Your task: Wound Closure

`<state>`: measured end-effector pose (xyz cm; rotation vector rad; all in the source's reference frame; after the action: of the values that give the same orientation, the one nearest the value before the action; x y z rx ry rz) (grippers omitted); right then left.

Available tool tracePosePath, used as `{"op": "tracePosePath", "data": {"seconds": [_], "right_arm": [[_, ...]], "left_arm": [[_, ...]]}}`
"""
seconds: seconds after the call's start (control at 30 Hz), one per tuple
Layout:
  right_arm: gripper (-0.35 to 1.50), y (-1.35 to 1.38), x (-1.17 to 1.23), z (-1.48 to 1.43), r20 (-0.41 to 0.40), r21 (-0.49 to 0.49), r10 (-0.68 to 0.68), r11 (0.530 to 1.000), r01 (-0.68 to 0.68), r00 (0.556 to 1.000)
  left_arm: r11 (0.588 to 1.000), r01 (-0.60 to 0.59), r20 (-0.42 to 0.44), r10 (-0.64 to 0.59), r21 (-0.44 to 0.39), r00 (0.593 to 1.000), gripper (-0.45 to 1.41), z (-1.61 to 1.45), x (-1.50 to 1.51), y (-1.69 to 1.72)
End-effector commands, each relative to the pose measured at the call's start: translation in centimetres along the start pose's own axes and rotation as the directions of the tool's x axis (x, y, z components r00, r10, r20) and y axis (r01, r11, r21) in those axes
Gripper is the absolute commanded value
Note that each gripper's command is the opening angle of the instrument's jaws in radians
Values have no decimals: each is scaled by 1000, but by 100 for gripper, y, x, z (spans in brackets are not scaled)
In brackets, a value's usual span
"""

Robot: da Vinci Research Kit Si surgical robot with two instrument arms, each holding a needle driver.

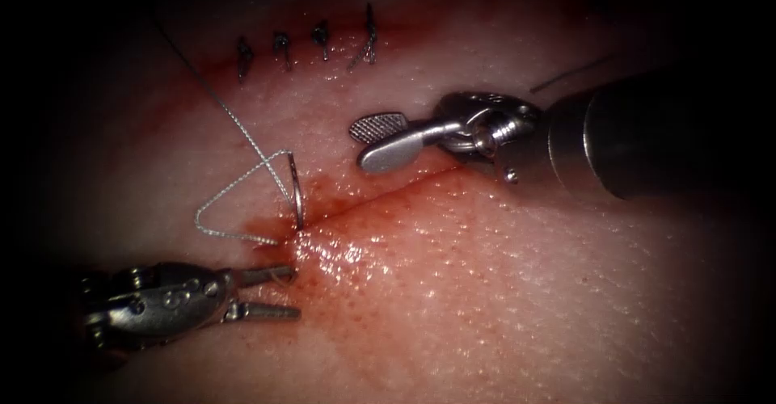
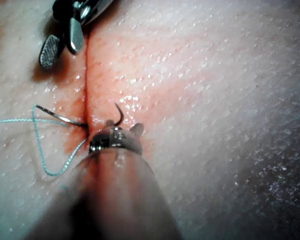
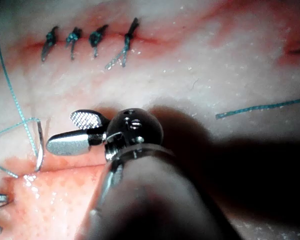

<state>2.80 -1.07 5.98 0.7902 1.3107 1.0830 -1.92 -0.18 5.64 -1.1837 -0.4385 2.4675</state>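
The curved needle [image 1: 297, 187] stands in the tissue [image 1: 501, 291] at the left end of the open cut [image 1: 388, 192]. Its body rises on the cut's upper left side with the thread [image 1: 230, 194] looped off its tail. In the left wrist view the needle's tip [image 2: 118, 113] comes out on the far side of the cut, just ahead of my left tool [image 2: 124, 126]. My left tool [image 1: 295, 293] is open beside that tip and holds nothing. My right tool [image 1: 357, 145] hovers open above the cut and holds nothing. The needle [image 3: 40, 145] also lies left of my right tool [image 3: 60, 131].
Several finished stitches [image 1: 303, 47] close the upper part of the wound. Red fluid [image 1: 339, 246] pools around the needle's entry point. A cut piece of thread [image 3: 260, 107] lies on the tissue beyond the right tool. The right tool's shaft [image 1: 647, 141] spans the right side.
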Motion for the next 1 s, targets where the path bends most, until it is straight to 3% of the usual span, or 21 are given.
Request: {"op": "tracePosePath", "data": {"seconds": [0.03,0.13,0.23,0.3,0.53,0.6,0.67,0.7,0.73,0.8,0.83,0.9,1.0], "right_arm": [[120,2,-6,8,0,3,1,1000,-1,1000],[122,0,-6,8,0,3,2,1000,-2,1000],[122,-2,-5,9,-1,3,-7,1000,7,1000],[122,-3,-4,10,-3,0,-5,1000,5,1000],[110,-5,-5,9,-2,2,-22,1000,22,1000],[96,-6,-5,7,2,7,-33,999,33,999],[66,-10,-6,3,6,5,-96,995,96,995],[59,-11,-6,3,14,14,-113,993,113,993],[59,-11,-5,3,32,33,-125,992,124,992],[76,-12,-4,5,50,54,-149,988,146,988],[96,-13,-1,7,65,75,-171,983,166,983],[111,-15,1,9,73,81,-186,980,180,980],[116,-19,4,11,86,97,-201,977,192,976]], "left_arm": [[1000,-1,-21,1,-7,1000,44,8,-4,0],[1000,0,-58,1,13,998,25,7,-4,-8],[1000,1,-64,0,15,998,22,9,-3,-10],[1000,-11,-90,12,15,996,-45,13,-3,-11],[1000,-13,-99,12,-10,995,-45,18,-1,-11],[1000,11,-126,-13,-16,992,-45,18,0,-10],[994,101,-157,-108,-52,982,-45,17,0,-7],[990,128,-164,-137,-64,977,-45,17,0,-7],[985,155,-169,-166,-80,971,-45,18,0,-6],[967,223,-185,-243,-120,952,-45,18,3,-4],[941,302,-184,-328,-154,927,-45,16,10,-3],[917,350,-177,-383,-192,907,-45,13,19,-4],[862,450,-162,-491,-234,856,-45,8,38,-8]]}}
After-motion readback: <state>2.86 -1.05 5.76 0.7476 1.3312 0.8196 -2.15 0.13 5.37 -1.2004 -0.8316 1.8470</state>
